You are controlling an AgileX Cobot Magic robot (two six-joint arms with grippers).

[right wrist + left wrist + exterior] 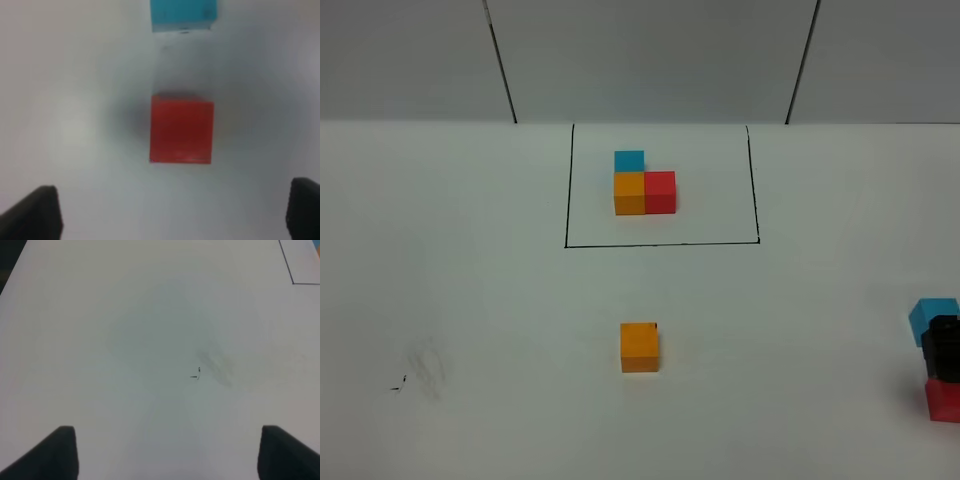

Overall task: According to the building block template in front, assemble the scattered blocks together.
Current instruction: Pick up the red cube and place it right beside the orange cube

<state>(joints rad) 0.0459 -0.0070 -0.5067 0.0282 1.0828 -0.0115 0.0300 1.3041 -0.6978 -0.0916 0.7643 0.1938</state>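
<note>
I work over a plain, matte white table (470, 300). At its far edge stand grey wall panels (650, 60), split by two dark slanted seams (502, 65), one to the left and one to the right. Near me on the left, a faint grey smudge (428, 368) marks the tabletop, with a tiny black fleck (397, 388) just beside it.
</note>
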